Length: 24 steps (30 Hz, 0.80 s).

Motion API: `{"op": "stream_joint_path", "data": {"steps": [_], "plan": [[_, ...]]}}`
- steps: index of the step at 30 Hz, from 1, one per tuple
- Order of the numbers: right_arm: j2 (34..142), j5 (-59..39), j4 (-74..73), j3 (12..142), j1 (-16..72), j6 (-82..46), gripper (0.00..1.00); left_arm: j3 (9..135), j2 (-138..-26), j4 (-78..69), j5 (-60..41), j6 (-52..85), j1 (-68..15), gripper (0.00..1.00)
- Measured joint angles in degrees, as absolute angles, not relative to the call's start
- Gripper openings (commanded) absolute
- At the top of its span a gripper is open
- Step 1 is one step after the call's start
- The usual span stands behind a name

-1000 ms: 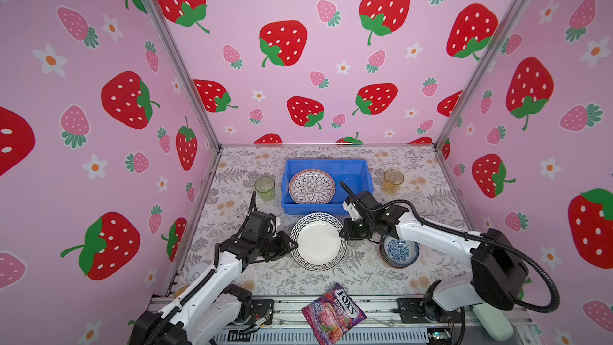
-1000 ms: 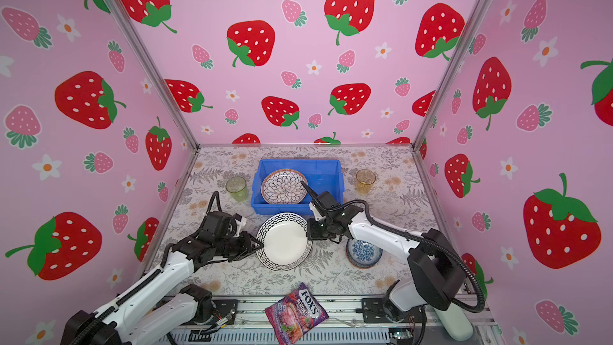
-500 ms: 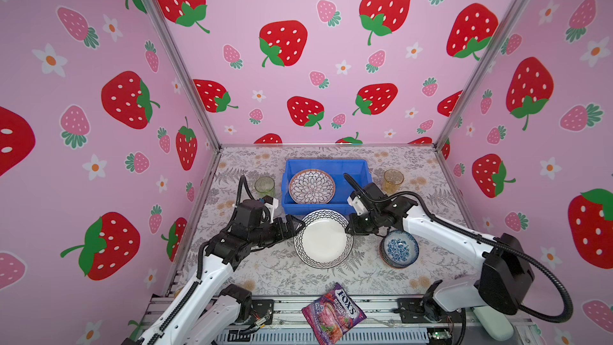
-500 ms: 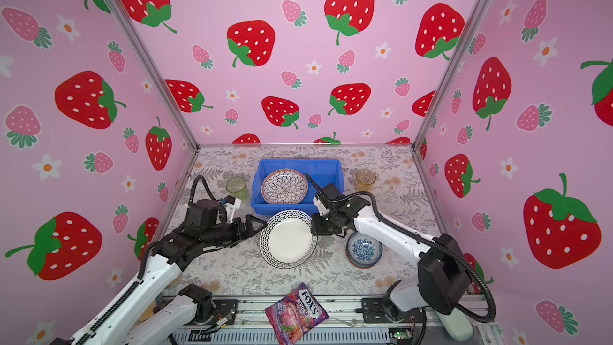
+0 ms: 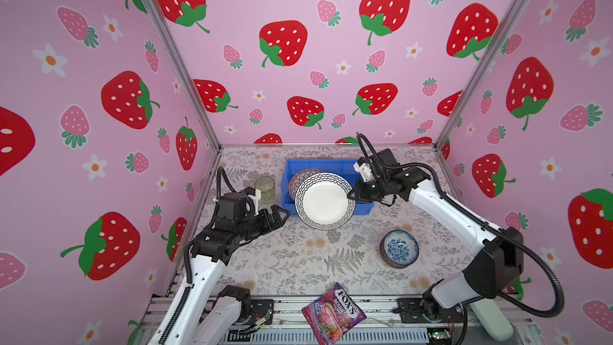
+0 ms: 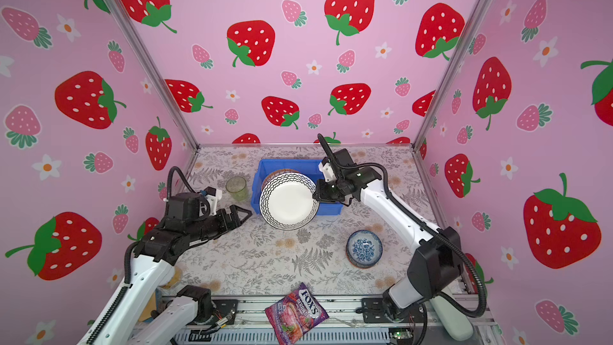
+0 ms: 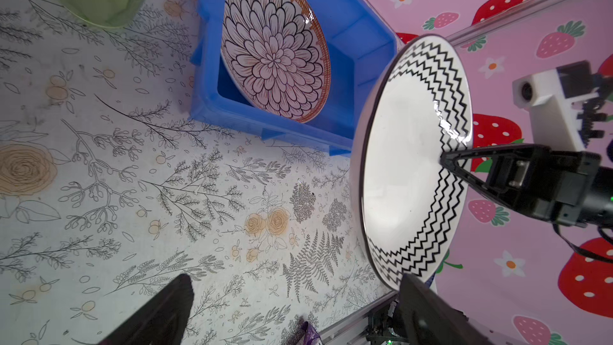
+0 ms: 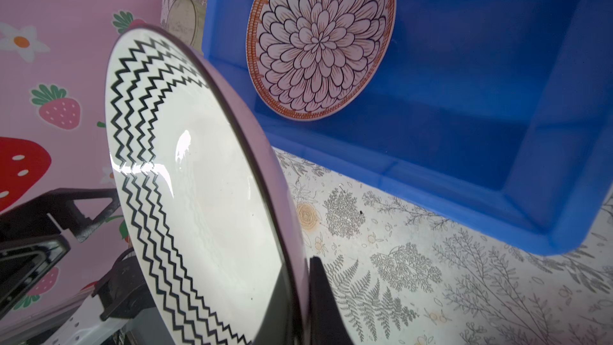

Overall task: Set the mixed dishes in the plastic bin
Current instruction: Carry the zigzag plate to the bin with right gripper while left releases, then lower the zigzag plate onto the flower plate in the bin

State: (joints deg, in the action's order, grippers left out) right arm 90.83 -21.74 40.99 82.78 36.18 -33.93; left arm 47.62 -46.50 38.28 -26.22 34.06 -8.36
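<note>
Floral tabletop (image 5: 298, 260), strawberry-print pink walls (image 5: 298, 94). We list:
- zigzag plate (image 5: 324, 200), aloft and tilted at the blue bin's (image 5: 320, 163) front, right gripper (image 5: 351, 195) clamped on its rim
- left gripper (image 5: 282, 215), spread wide, empty
- petal plate (image 7: 275, 44), inside the bin, plain in wrist views, mostly hidden in both top views
- green tumbler (image 5: 264, 188), blue bowl (image 5: 399, 247) and candy bag (image 5: 333, 311), lying apart

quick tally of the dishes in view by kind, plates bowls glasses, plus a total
plates: 2, the zigzag plate and the petal plate
bowls: 1 countable, the blue bowl; rims show nested under it, but how many can't be told
glasses: 1, the green tumbler
total: 4 at least
</note>
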Motion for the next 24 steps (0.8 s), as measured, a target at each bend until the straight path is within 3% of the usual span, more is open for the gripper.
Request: {"op": "stream_joint_path", "data": {"steps": [8,24], "plan": [[100.8,-21.5,37.7,88.9,34.2,-35.2,0.00,47.7,-48.1,37.5,-27.7,34.0,-5.1,0.99],[109.4,-21.2,24.4,89.4,33.5,-45.3,0.00,47.7,-48.8,36.6,-29.0,33.8,-3.6,0.99]]}}
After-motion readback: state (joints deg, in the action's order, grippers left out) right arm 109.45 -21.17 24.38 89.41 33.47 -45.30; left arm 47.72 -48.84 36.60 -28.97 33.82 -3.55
